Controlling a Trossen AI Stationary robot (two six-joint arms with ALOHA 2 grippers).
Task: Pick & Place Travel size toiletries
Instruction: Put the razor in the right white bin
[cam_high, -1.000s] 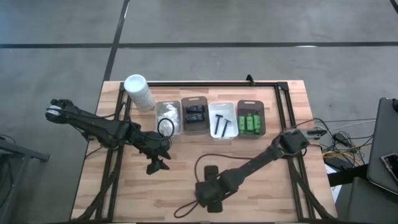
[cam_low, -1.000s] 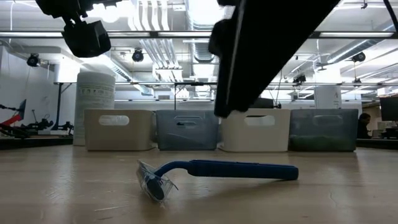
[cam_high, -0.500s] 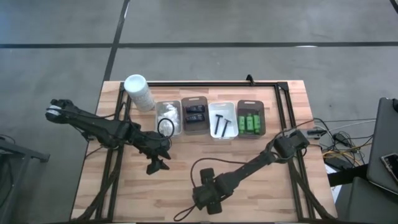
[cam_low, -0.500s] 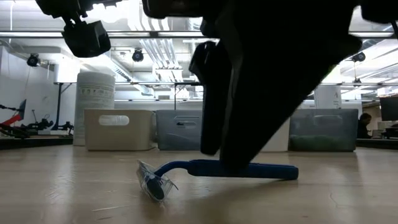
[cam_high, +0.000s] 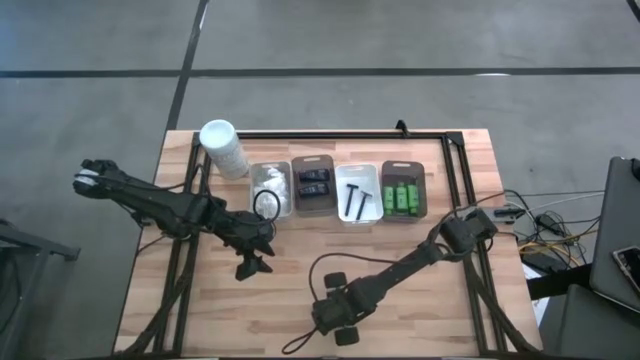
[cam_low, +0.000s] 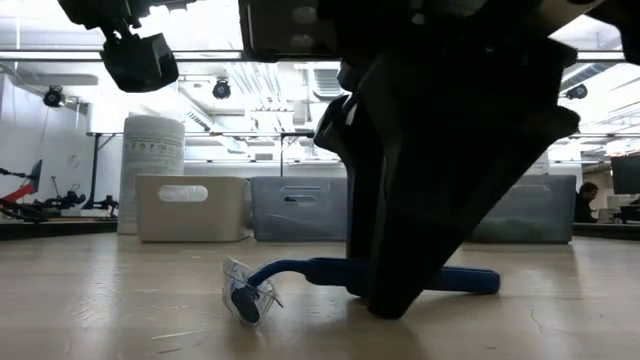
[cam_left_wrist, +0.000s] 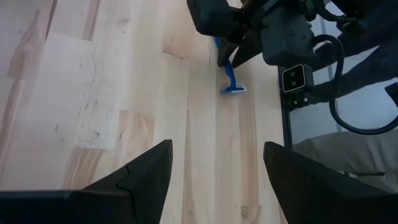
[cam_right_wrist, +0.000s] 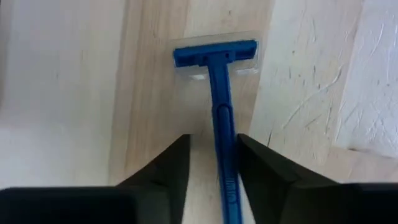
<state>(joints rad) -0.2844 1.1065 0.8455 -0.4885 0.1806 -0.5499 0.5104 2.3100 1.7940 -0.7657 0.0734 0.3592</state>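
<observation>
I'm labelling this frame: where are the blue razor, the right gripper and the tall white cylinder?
blue razor (cam_right_wrist: 215, 54): right wrist view, on its head.
right gripper (cam_right_wrist: 212, 163): right wrist view, between its fingertips.
tall white cylinder (cam_high: 223, 146): high view, on its side.

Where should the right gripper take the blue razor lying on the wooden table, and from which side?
Grip the blue plastic razor by its straight handle, not the clear-capped head, coming straight down from above. It lies flat on the wooden table, and its narrow handle runs lengthwise between the right gripper fingers, which straddle it, closing. The left gripper waits well away.
</observation>
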